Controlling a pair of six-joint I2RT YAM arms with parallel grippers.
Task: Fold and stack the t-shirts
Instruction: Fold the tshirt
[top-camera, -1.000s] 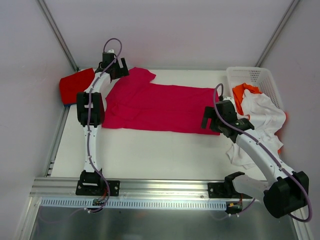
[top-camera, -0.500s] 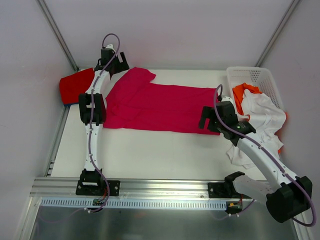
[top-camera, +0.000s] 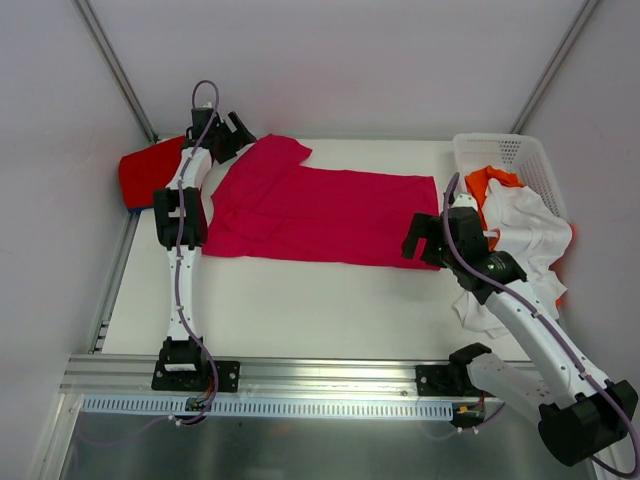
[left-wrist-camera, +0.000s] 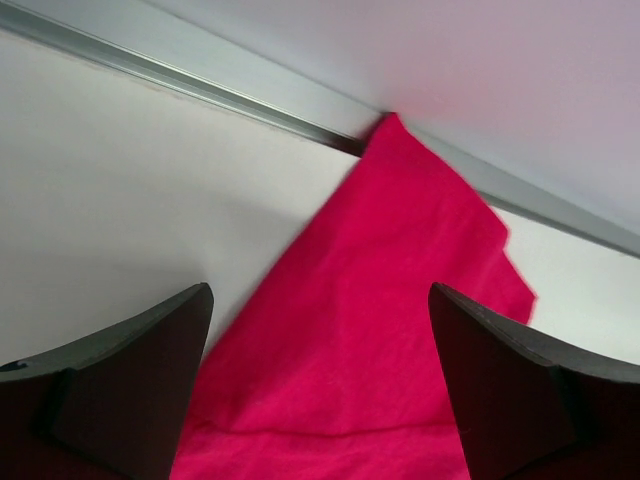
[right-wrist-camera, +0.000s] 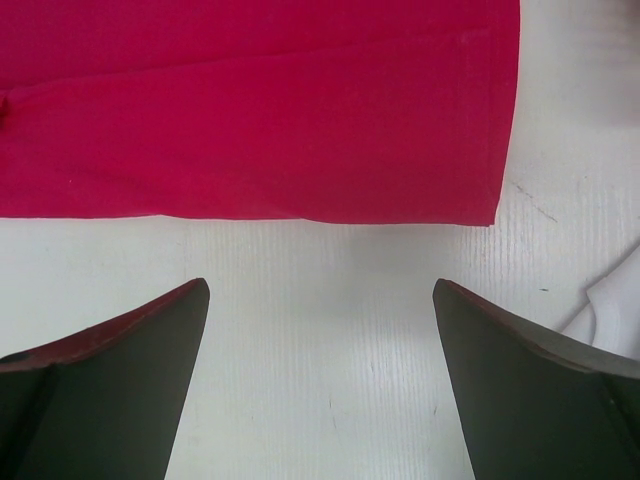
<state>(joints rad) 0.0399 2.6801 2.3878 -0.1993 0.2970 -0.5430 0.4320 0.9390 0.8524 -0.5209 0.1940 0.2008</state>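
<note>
Left gripper (left-wrist-camera: 318, 300): jaws apart, empty, over the pink shirt's (top-camera: 320, 215) sleeve at 11 o'clock. Right gripper (right-wrist-camera: 320, 295): apart, empty, just off the hem corner at 3 o'clock. Probably starting a fold, so next pinch sleeve and hem. Bare table (top-camera: 300, 300) lies toward 6 o'clock; the basket (top-camera: 500, 150) crowds 2 o'clock.
</note>
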